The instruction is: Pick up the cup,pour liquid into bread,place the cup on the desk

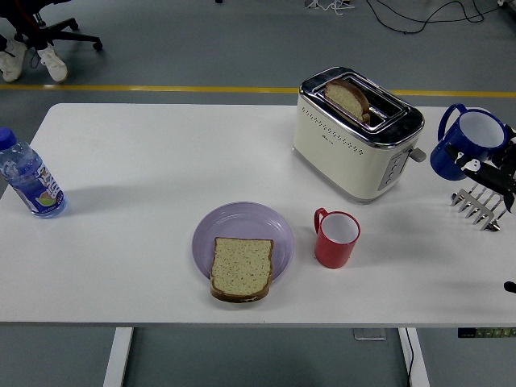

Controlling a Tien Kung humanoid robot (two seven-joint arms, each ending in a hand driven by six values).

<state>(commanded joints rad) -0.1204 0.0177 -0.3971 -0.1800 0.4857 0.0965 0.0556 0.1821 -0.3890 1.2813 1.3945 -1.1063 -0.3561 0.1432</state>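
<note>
One risk — right robot hand (484,181) grips the blue cup (470,142) tilted over the bench's right end, far from the bread (242,264) — spill likely.

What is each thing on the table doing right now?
blue cup: tilted, held up at the table's right end by the right hand
toaster: upright, bread slice in its slot
red cup: upright, looks empty
purple plate: flat, bread on it
water bottle: capped, upright
</note>
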